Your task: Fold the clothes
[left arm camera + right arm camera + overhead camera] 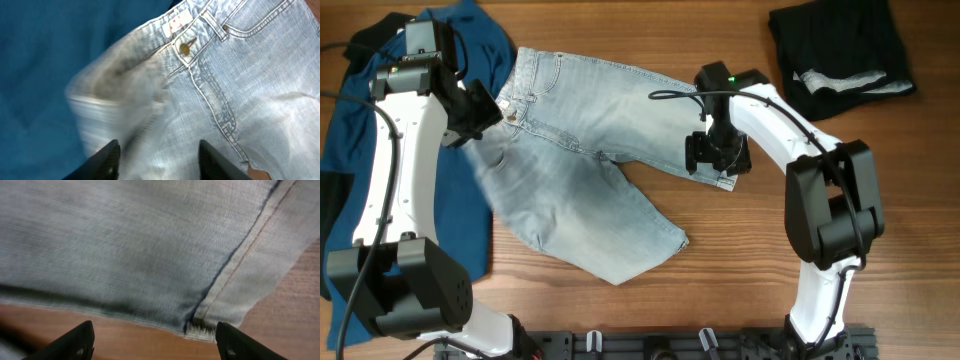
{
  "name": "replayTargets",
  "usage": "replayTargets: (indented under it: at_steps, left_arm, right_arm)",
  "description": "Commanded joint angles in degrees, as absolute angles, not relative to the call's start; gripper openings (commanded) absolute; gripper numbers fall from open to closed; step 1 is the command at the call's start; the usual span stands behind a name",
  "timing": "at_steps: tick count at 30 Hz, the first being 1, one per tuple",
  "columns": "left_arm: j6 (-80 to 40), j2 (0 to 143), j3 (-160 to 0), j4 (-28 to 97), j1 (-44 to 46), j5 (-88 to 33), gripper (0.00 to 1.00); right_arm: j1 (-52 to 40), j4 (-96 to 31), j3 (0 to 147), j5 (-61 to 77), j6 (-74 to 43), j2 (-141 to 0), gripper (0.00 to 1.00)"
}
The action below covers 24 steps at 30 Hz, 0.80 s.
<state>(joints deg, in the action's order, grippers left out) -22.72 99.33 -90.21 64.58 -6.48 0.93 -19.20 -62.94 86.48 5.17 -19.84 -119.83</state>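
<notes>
Left end effector (483, 108) sits at the waistband end of the pale denim shorts (580, 150), its fingers (107, 159) moderately apart with denim beneath them. Only the fingertips enter the left wrist view, so whether they press on the cloth cannot be told. Just ahead of them a raised bunch of denim (120, 95) is smeared with blur and its shape is hard to read. The brass button (185, 48) and a pale label (177, 22) beside it are sharp. The right end effector (717, 155) is spread wide and holds nothing. It is set low at the hem (200, 327) of the farther leg, with the fingertips on either side of bare wood and a corner of the hem. The shorts lie spread across the middle of the table (720, 290), waistband toward the left arm, one leg pointing to the right arm and the other to the near edge. A deep-blue shirt (470, 215) lies under and beside the waistband, much of it covered by the left arm and cut off by the picture's left edge. A black garment (840, 35) with a pale strip sits at the far right corner, partly out of frame. Both arms reach out from the near edge and bend inward toward the shorts.
</notes>
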Motion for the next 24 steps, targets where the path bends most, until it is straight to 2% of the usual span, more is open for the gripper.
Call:
replayTargets:
  at_steps: [1, 14, 20, 24]
  left_arm:
    - [-22.9, 99.4, -90.2, 64.7, -6.5, 1.6, 0.59]
    - [-23.0, 99.4, -90.2, 61.4, -6.5, 1.6, 0.7]
    - [-23.0, 99.4, -90.2, 59.0, -6.5, 1.3, 0.71]
    - [-23.0, 99.4, -90.2, 56.7, -6.5, -0.6, 0.69]
  right_arm:
    - [-19.3, -59.8, 83.5, 3.4, -22.1, -120.0, 0.76]
    - [-18.0, -46.0, 80.0, -2.2, -22.6, -125.0, 0.6]
    - [-11.9, -37.5, 80.9, -2.5, -22.5, -130.1, 0.53]
    - [-7.4, -35.9, 87.0, 1.4, -19.5, -132.4, 0.48]
